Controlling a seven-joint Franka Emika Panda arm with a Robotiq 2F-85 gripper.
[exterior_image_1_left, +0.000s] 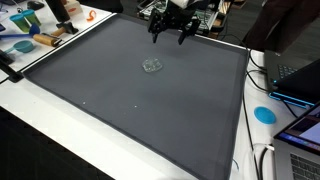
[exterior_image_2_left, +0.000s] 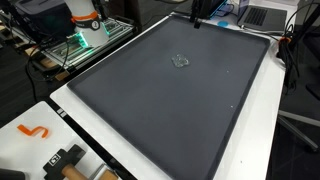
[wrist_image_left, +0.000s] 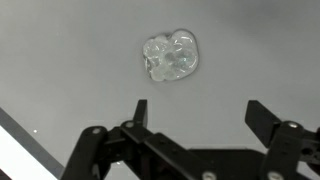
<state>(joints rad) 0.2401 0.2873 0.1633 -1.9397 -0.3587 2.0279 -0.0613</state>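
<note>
While hanging above the far edge of a dark grey mat (exterior_image_1_left: 120, 120) in an exterior view, shows as a black gripper (exterior_image_1_left: 170, 40) with the fingers spread apart and nothing between them. Shows also a small blob of clear putty lying on the far half of the mat, near the gripper but lower and not touching it. Beside the mat, on the white table (exterior_image_1_left: 250, 125), shows a blue round disc (exterior_image_1_left: 264, 114) and a laptop (exterior_image_1_left: 300, 78), both well apart from the putty.

In an exterior view, shows the gripper (exterior_image_2_left: 197, 20) only partly, at the top edge of the picture over the far border of the mat (exterior_image_2_left: 150, 120); cannot tell there how the jaws stand. Shows the putty alone on the mat, toward the gripper end. Shows an orange hook (exterior_image_2_left: 35, 130) on the white table (exterior_image_2_left: 70, 112) at the near corner, well apart from the rest.

In the wrist view, looks down on two dark fingers (wrist_image_left: 140, 110) standing wide at the bottom, with the gripper (wrist_image_left: 200, 118) empty. Shows the putty ahead of the fingertips, apart from both, flat on the grey mat (wrist_image_left: 60, 50). Shows a white strip of the table (wrist_image_left: 15, 165) in the lower corner.
</note>
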